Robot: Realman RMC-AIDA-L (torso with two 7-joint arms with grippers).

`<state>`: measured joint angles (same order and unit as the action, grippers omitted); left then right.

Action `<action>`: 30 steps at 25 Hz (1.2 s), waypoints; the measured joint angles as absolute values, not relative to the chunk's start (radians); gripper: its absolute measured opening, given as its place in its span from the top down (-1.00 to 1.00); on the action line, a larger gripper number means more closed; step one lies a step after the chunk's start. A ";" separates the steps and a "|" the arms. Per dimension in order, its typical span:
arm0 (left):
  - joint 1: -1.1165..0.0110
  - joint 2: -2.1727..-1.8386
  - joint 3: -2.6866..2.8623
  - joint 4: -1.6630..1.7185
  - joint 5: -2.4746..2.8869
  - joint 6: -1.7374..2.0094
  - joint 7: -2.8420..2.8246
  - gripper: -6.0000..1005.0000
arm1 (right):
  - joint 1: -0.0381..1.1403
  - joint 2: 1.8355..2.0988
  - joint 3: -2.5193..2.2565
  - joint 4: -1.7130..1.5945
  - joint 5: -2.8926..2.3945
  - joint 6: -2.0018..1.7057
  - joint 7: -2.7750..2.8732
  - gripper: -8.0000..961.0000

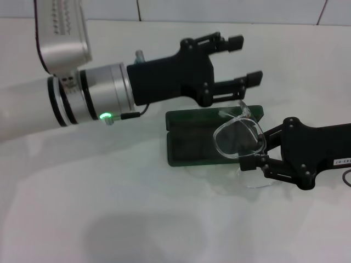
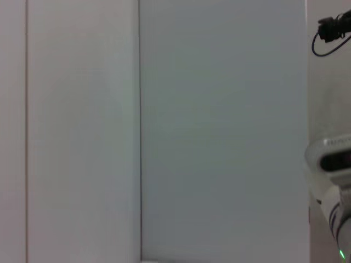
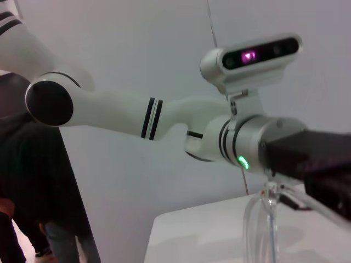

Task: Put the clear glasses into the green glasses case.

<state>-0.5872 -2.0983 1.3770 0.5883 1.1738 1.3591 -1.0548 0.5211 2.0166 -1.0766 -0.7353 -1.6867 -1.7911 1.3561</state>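
Note:
The green glasses case (image 1: 189, 141) lies open on the white table, its dark lining facing up. The clear glasses (image 1: 237, 138) stand tilted over the case's right half, one lens facing the head camera. My right gripper (image 1: 256, 148) reaches in from the right and is shut on the glasses at their right side. My left gripper (image 1: 245, 59) hovers open just behind the case with nothing between its fingers. In the right wrist view the clear glasses (image 3: 262, 219) show as a see-through rim close up, with the left arm's black gripper body (image 3: 307, 161) beyond.
The white table (image 1: 109, 208) spreads to the front and left of the case. A white tiled wall (image 1: 230, 10) rises behind it. A person in dark clothes (image 3: 27, 181) stands beside the table in the right wrist view.

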 joint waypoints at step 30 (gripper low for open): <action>-0.588 -2.096 1.469 0.514 1.184 1.366 -1.042 -0.51 | 0.479 2.019 -1.088 -0.724 -1.654 -1.846 1.153 0.73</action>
<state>-0.5883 -2.0958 1.4686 0.5138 1.1841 1.3655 -1.0417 0.4787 2.0192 -1.0877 -0.7238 -1.6542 -1.8463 1.1534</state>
